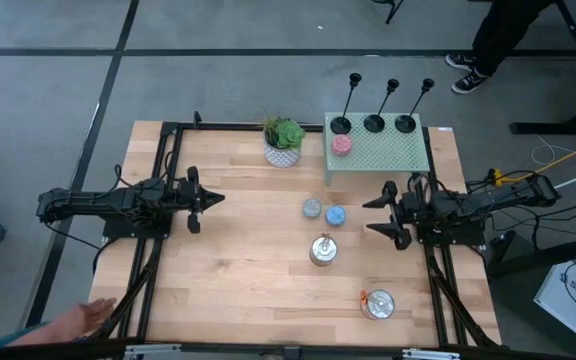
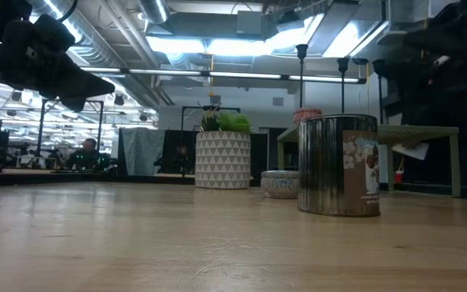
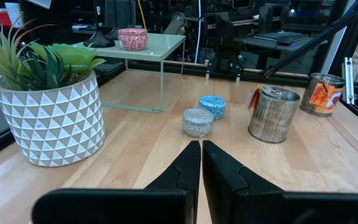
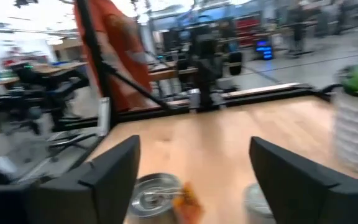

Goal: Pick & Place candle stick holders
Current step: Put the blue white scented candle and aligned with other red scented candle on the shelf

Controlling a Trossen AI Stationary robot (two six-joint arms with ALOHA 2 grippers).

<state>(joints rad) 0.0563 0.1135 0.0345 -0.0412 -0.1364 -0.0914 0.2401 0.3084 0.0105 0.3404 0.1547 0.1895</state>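
Three black candle stick holders (image 1: 340,125) (image 1: 374,124) (image 1: 405,124) stand upright by their round bases in a row on a green perforated stand (image 1: 388,155) at the table's far right. In the left wrist view one base (image 3: 101,40) shows on the stand. My left gripper (image 1: 213,200) (image 3: 201,149) is shut on nothing, above the table's left middle. Near the right edge, in front of the stand, my right gripper (image 1: 370,215) (image 4: 194,155) stands open with nothing between its fingers.
A pink candle (image 1: 341,144) sits on the stand. A potted plant (image 1: 284,142) stands beside it. A grey candle (image 1: 312,208), a blue candle (image 1: 335,214) and two silver tins (image 1: 323,250) (image 1: 378,304) lie mid-table. A person's hand (image 1: 78,320) shows at the near left corner.
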